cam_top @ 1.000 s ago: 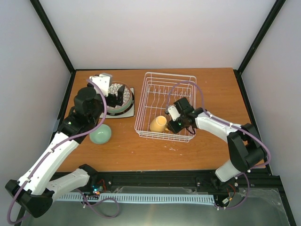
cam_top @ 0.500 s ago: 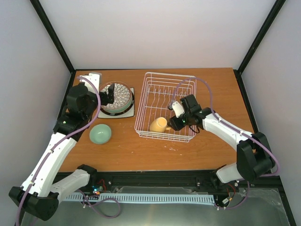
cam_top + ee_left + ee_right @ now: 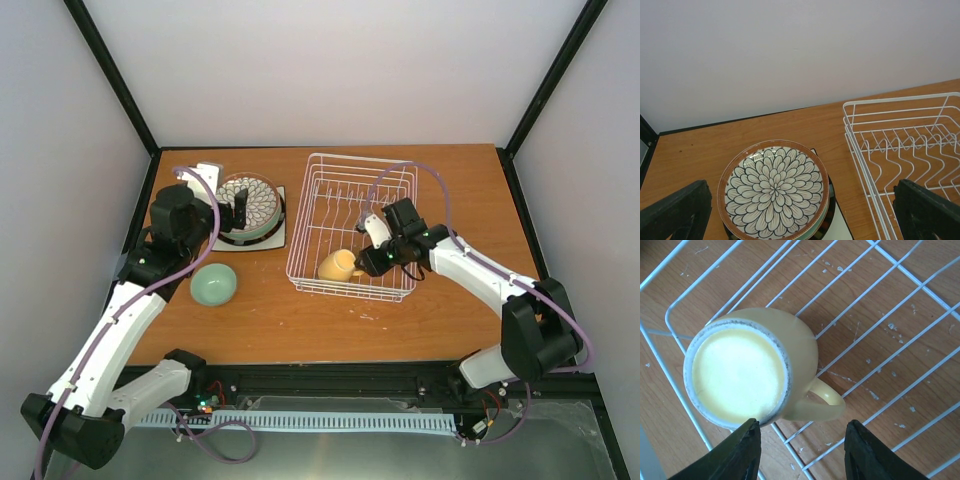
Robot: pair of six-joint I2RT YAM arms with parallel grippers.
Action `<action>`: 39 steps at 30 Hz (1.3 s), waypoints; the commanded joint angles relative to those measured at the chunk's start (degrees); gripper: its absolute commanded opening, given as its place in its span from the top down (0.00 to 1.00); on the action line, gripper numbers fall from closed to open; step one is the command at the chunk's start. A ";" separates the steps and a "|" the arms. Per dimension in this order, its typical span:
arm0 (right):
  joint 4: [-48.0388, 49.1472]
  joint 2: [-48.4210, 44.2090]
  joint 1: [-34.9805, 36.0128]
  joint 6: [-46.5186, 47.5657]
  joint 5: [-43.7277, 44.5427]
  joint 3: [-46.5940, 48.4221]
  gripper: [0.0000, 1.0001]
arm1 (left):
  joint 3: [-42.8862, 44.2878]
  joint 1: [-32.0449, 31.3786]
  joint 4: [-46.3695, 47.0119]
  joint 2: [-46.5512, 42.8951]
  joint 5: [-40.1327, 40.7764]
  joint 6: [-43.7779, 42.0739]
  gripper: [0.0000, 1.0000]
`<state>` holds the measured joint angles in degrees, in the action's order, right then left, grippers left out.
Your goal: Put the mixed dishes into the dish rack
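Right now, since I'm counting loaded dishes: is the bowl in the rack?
No, the bowl sits on the table, left of the rack.

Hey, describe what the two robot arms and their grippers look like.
The left arm and right arm have white links, black joint housings and a purple cable looping alongside each. The left gripper and right gripper each have a mostly black body with a white plate and two black fingers.
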<state>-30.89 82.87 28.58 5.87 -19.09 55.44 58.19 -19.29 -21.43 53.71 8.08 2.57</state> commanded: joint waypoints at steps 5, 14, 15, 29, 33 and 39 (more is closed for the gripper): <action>0.09 2.83 -0.06 -0.03 -4.34 1.76 0.54 | -0.35 0.45 0.81 -1.29 0.36 0.75 0.00; 1.24 8.26 2.37 -0.44 -8.38 6.13 0.54 | -1.50 0.48 1.83 -1.24 1.08 1.05 0.00; 1.05 8.66 2.48 -0.36 -8.31 6.70 0.54 | -1.50 0.49 1.83 -1.24 1.25 0.92 0.00; -0.04 8.72 2.62 1.00 -7.78 10.10 0.54 | -1.63 0.77 2.02 -0.78 2.24 0.30 0.00; -1.75 6.91 2.60 1.25 -5.00 10.43 0.42 | -1.12 2.56 0.50 -0.24 -0.17 0.30 0.00; -1.03 1.82 2.17 0.20 -0.38 8.96 0.33 | 1.74 16.40 -6.77 4.42 -18.44 0.06 0.00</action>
<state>-32.23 89.17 30.89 6.39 -23.33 64.27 56.64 -9.76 -22.39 54.78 1.78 2.83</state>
